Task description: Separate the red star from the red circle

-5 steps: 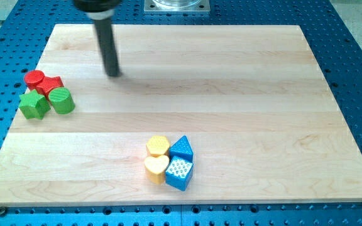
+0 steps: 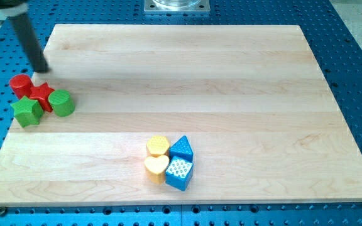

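The red star (image 2: pixel 42 94) lies near the board's left edge, touching the red circle (image 2: pixel 21 85) on its upper left. The green circle (image 2: pixel 61 102) touches the star on its right. The green star (image 2: pixel 27 112) sits just below the red pair. My tip (image 2: pixel 41 70) is just above the red star, up and right of the red circle, a small gap from both.
A second cluster sits at the view's bottom centre: a yellow hexagon (image 2: pixel 158 145), a yellow heart (image 2: pixel 156 168), a blue triangle (image 2: pixel 182 148) and a blue pentagon-like block (image 2: pixel 179 172). The wooden board (image 2: pixel 231 94) lies on a blue perforated table.
My tip has swept left across the board's top, from right of the cluster to its upper left. The red and green blocks have shifted a little left and down.
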Robot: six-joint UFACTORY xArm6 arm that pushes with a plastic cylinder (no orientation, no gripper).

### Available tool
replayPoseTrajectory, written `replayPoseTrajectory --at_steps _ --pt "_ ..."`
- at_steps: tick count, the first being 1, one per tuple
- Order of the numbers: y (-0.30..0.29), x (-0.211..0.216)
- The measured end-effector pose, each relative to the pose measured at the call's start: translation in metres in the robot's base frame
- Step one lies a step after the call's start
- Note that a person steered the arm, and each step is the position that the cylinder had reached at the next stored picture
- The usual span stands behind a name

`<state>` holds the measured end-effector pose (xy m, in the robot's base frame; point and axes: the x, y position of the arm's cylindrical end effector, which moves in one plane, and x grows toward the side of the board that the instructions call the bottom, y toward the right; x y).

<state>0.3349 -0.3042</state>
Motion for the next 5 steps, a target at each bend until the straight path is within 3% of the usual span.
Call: replayPoseTrajectory --at_steps 4,5 --pt "0.0 0.041" --pt "0.005 0.072"
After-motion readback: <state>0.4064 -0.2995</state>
